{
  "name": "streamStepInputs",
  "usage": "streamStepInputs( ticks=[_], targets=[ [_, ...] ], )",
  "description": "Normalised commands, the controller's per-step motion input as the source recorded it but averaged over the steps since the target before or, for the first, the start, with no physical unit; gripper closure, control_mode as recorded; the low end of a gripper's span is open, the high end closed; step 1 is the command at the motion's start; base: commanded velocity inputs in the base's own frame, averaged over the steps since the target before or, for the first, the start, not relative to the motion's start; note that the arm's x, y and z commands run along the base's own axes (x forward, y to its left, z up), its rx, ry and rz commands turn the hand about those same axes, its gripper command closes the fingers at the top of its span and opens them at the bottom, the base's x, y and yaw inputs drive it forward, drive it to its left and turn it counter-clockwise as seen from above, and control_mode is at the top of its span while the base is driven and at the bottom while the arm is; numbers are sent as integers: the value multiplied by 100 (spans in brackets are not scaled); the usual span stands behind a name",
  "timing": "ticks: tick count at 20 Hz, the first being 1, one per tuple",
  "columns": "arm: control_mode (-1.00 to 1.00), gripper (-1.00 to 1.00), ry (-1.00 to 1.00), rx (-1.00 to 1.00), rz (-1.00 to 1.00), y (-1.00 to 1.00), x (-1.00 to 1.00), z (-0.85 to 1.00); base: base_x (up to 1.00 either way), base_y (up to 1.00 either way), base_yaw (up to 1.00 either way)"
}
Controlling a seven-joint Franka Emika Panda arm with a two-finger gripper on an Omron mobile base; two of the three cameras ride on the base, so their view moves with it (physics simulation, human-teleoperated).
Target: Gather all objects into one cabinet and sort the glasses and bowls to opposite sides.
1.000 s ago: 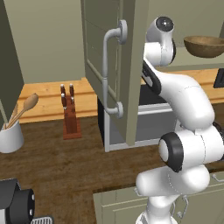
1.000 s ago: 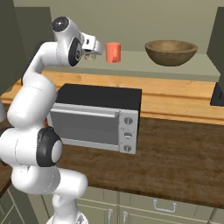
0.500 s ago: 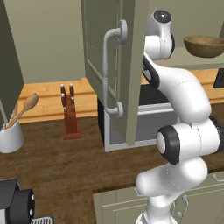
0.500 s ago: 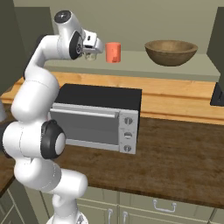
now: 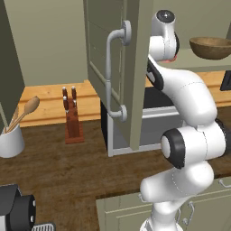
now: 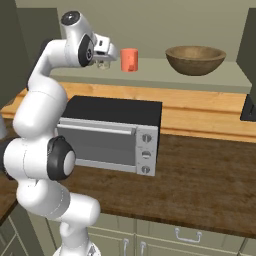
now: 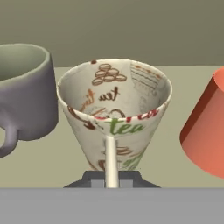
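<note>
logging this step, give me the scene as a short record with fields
gripper: at the cabinet shelf, fingers nearly shut around the cream mug's handle
cream mug: upright on the shelf, handle toward the hand camera
grey cup: upright, beside the cream mug, apart from it
orange mug: upright, on the cream mug's other side
bowl: far end of the same shelf, away from the cups
cabinet door: open
below shelf: toaster oven on the wooden counter
</note>
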Motion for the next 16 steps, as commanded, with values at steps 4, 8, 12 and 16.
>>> streamStepInputs(
  ticks=[4,8,12,16],
  targets=[
    [-100,-100,0,-2,0,7,0,-8,0,0,0],
    [-100,-100,0,0,0,0,0,0,0,0,0],
    [-100,-100,0,0,0,0,-17,32,0,0,0],
    [-100,-100,0,0,0,2,-54,2,0,0,0]
  ],
)
